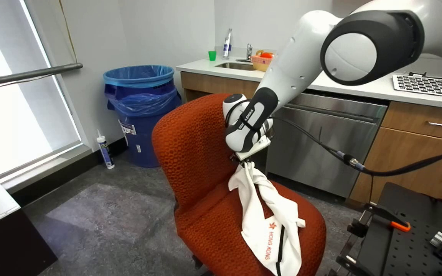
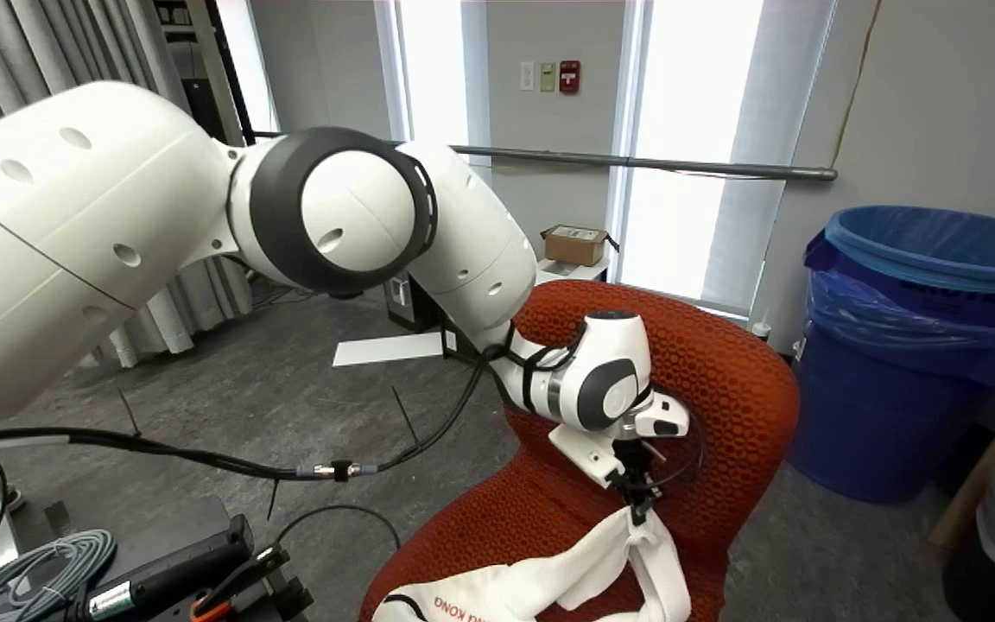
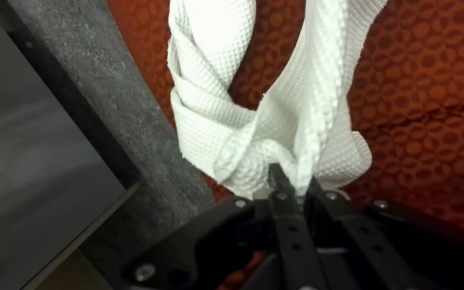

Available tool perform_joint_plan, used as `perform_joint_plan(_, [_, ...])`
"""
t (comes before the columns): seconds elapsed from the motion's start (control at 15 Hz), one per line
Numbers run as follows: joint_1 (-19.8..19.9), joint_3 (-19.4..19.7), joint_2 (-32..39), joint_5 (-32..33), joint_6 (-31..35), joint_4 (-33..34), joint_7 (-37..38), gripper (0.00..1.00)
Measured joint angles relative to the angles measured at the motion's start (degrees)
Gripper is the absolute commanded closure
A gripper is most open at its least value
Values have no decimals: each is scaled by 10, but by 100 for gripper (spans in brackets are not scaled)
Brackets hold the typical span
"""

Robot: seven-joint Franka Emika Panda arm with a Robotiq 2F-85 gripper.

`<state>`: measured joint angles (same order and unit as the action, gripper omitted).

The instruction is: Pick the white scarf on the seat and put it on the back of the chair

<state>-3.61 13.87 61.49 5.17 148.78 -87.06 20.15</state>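
In an exterior view, one Franka arm (image 1: 297,69) slants down over one orange chair (image 1: 194,149); beyond the chair stand one basket (image 1: 260,66) holding something red (image 1: 267,55) and one lined blue bin (image 1: 144,147). In an exterior view, one white scarf (image 2: 541,580) trails from the gripper (image 2: 639,511) onto the chair's seat (image 2: 484,523). In the wrist view, two fingers (image 3: 279,181), almost together, pinch the scarf's cloth.
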Motion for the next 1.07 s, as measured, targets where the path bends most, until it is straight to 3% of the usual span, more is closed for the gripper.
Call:
perform_joint_plan(0.47, [-9, -6, -106, 5, -25, -16, -19, 100])
perform_joint_plan(0.53, [-13, -6, -118, 9, -34, -18, -20, 75])
perform_joint_plan(0.6, [-16, -6, -128, 14, -43, -20, -20, 74])
perform_joint_plan(1.07, [-22, -6, -120, 34, -145, -34, -20, 16])
